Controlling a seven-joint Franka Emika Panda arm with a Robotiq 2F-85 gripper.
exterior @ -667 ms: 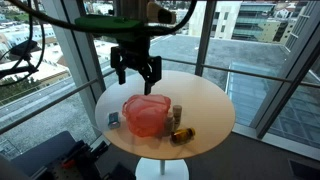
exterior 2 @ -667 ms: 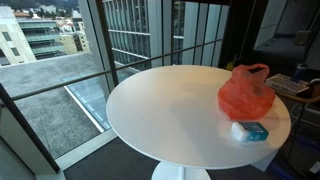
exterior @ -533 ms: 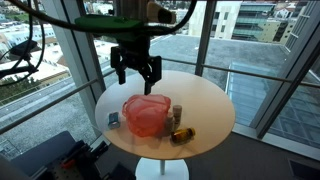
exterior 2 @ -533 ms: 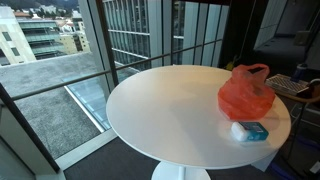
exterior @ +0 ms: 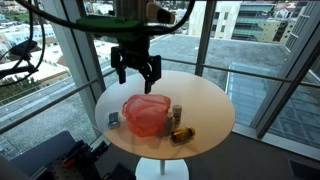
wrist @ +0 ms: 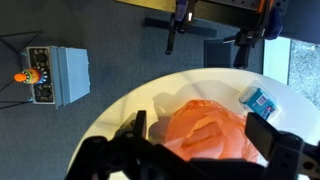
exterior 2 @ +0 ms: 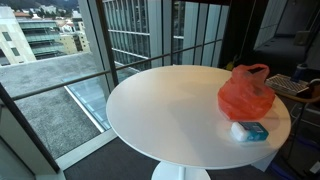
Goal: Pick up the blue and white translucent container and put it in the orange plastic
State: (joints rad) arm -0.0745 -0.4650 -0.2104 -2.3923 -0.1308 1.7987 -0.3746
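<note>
The blue and white translucent container (exterior: 114, 119) lies on the round white table (exterior: 205, 103) next to the orange plastic bag (exterior: 146, 114). It also shows in an exterior view (exterior 2: 250, 131) and in the wrist view (wrist: 263, 100). The orange plastic bag stands near the table edge in both exterior views (exterior 2: 246, 93) and fills the wrist view's lower middle (wrist: 205, 132). My gripper (exterior: 136, 79) hangs open and empty above the table, just behind and above the bag. In the wrist view its fingers (wrist: 205, 140) straddle the bag from above.
A pale upright jar (exterior: 177, 115) and an amber bottle lying on its side (exterior: 181, 134) sit beside the bag. Glass walls and window frames surround the table. A grey box with controls (wrist: 58, 75) sits on the floor below.
</note>
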